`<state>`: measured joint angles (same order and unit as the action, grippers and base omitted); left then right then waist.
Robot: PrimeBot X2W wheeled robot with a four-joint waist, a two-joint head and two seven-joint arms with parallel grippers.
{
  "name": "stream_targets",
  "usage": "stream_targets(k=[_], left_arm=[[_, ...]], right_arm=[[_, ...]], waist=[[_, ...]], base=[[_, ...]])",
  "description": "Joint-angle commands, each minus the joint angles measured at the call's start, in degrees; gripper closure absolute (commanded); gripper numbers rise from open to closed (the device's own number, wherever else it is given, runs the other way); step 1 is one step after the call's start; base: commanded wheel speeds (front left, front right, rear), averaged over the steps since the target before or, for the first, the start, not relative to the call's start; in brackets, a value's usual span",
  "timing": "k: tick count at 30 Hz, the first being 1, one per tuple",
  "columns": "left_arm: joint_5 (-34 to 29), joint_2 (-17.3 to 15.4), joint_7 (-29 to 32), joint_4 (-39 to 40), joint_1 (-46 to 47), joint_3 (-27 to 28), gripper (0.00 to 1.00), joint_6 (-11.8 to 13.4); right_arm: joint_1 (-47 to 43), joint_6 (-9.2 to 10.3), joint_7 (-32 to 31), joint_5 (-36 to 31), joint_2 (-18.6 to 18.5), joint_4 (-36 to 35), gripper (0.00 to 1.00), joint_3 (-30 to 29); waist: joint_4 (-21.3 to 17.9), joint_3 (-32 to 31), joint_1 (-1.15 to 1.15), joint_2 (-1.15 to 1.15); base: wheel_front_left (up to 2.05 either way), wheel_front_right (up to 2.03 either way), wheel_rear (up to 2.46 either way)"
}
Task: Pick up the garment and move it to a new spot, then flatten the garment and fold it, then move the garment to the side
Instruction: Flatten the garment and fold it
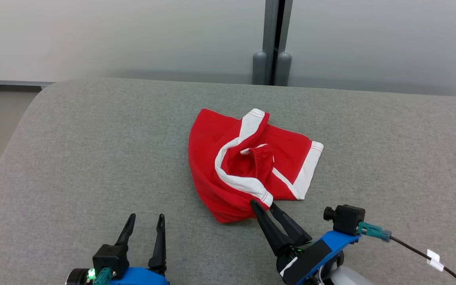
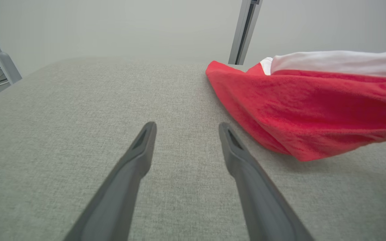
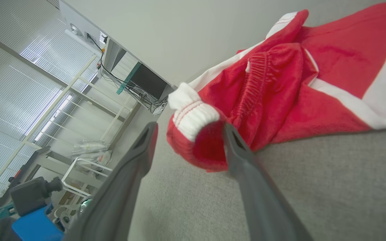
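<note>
My right claw (image 1: 263,203) gaped astride the bunched hem at 6 o'clock of the red shorts (image 1: 251,158), crumpled mid-tabletop (image 1: 93,158), light, limp cloth I judged best pinched there, while my left claw (image 1: 147,215) hung open.

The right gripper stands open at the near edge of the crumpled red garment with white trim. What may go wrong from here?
1. The right gripper straddles a bunched white-trimmed fold of the crumpled red and white fabric garment; closing may catch several layers, so it likely lifts as a lump.
2. The open left gripper sits apart from the garment, so a one-sided lift may leave it twisted.
</note>
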<state>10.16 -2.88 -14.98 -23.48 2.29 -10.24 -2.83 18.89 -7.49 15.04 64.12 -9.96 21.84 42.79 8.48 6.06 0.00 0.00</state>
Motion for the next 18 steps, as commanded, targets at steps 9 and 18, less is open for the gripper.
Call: stream_targets(k=[9,18], left_arm=[[0.48,-0.02,-0.28,1.11,0.54,0.21,0.0,0.49],[1.19,-0.01,-0.29,2.44,1.28,0.4,0.0,0.24]], right_arm=[[3.03,0.0,0.15,-5.03,-1.25,2.48,1.0,-0.88],[2.65,0.01,0.17,-33.13,-10.51,2.2,1.0,-8.95]], waist=[[1.16,0.88,0.0,0.0],[-2.95,0.23,0.0,0.0]], base=[[0.0,0.0,0.0],[0.0,0.0,0.0]])
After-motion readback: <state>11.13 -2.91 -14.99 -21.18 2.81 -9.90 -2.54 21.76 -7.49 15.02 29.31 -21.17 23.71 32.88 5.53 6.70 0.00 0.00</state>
